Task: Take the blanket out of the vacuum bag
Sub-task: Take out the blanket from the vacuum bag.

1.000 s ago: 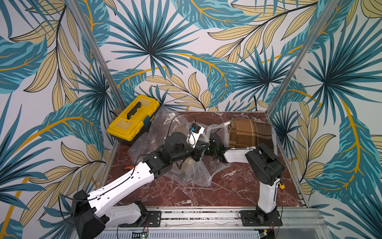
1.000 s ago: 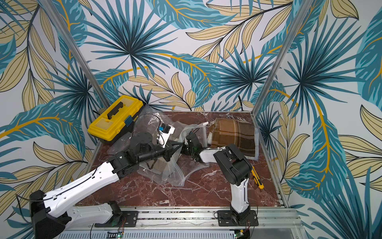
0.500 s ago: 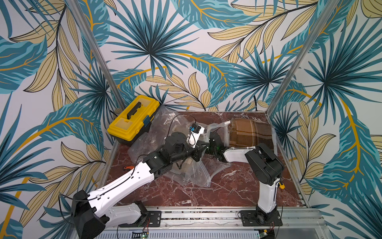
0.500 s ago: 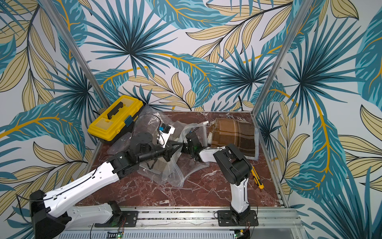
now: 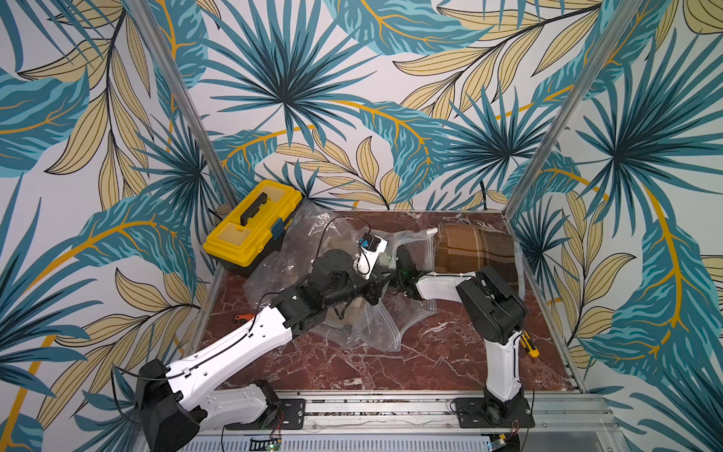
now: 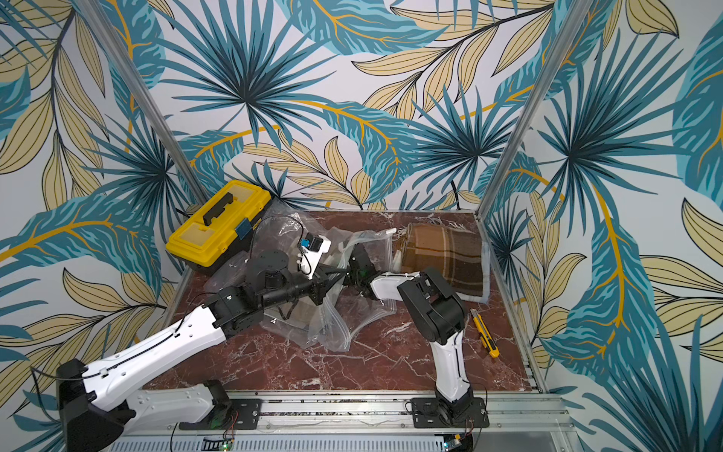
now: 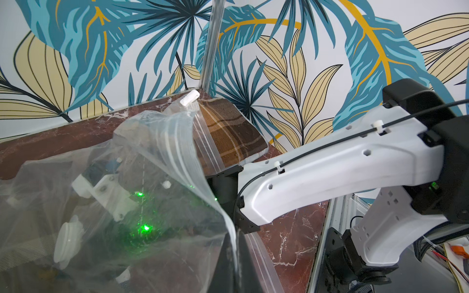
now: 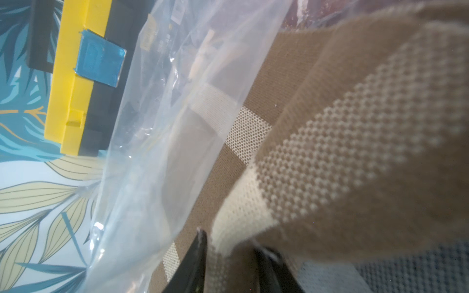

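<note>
The clear vacuum bag (image 5: 367, 325) lies crumpled mid-table, its mouth lifted. My left gripper (image 7: 234, 236) is shut on the bag's zip edge (image 7: 218, 203) and holds it up. My right gripper (image 8: 228, 238) reaches into the mouth from the right, and its jaws pinch a fold of tan and cream blanket (image 8: 342, 152). In both top views the two grippers meet at the bag's mouth (image 6: 340, 274), the right fingertips hidden by plastic. A folded brown plaid blanket (image 5: 477, 250) lies at the back right, with clear plastic around its edges.
A yellow toolbox (image 5: 252, 231) stands at the back left, against the bag. A yellow utility knife (image 6: 485, 332) lies by the right wall. An orange-handled tool (image 5: 242, 317) lies near the left wall. Patterned walls close three sides.
</note>
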